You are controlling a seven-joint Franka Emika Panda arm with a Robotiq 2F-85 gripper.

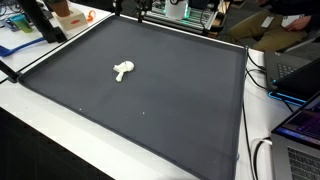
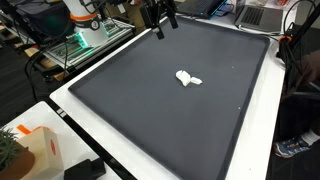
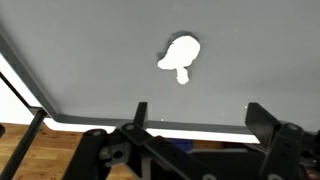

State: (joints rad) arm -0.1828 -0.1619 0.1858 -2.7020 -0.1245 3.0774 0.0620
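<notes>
Hanging above one edge of the dark mat (image 2: 120, 120), the gripper (image 2: 160, 32) stands wide open, holding nothing. The small white object (image 2: 188, 78), possibly a toy, lies near the mat's middle, well apart from it. A laptop (image 1: 305, 125) sits beyond a side edge.
</notes>
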